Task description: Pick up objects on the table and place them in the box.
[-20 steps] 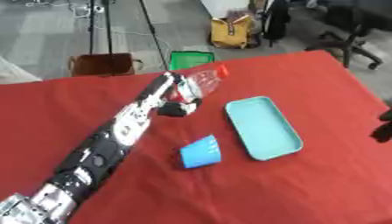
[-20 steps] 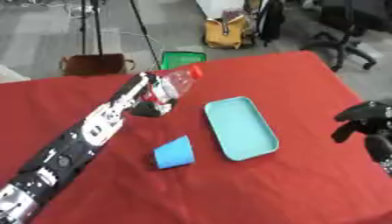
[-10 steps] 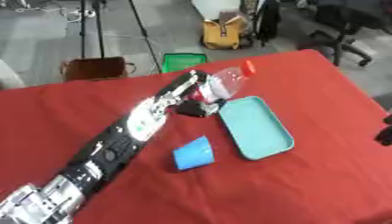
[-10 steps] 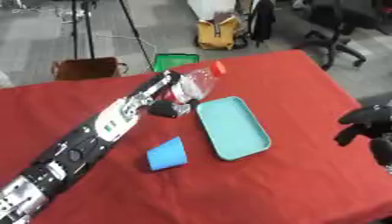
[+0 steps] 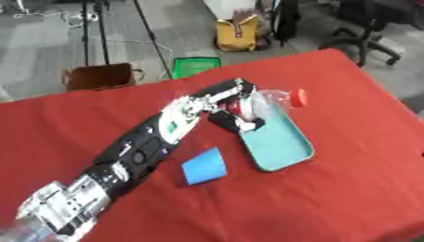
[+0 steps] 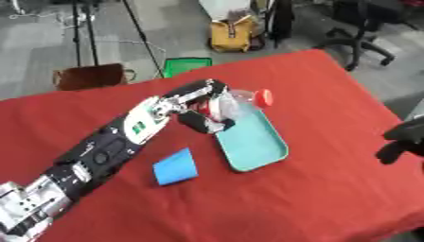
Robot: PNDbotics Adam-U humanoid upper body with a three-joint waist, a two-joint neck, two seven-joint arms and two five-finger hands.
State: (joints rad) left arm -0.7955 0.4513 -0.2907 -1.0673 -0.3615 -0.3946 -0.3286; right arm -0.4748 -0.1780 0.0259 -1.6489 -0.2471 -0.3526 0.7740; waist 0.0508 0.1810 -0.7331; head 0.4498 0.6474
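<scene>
a: where do we log the bottle (image 5: 273, 100)?

b: we see it in the left hand (image 5: 234, 105), fingers curled round its body, over the far end of the teal box (image 5: 281, 142). whether it touches the box rim we cannot tell.

a: orientation?

b: we read its long axis as roughly sideways across the table, tilted a little away; the red cap (image 5: 299, 97) points to the robot's right, and the base end sits in the hand. the clear body with a red label shows between the fingers.

a: the box itself?

b: we note a shallow teal tray lying flat on the red table (image 5: 348, 189), its long axis running from the far left toward the near right. a blue cup (image 5: 204, 166) lies on its side on the cloth, to the left of the box and apart from it.

a: any difference between the two eyes?

b: yes. in the right eye view we see the right hand (image 6: 401, 142) at the right edge, dark, fingers curled and holding nothing. the left eye view shows nothing of it that we can make out. the left arm (image 5: 141, 151) crosses both views from the lower left corner.
</scene>
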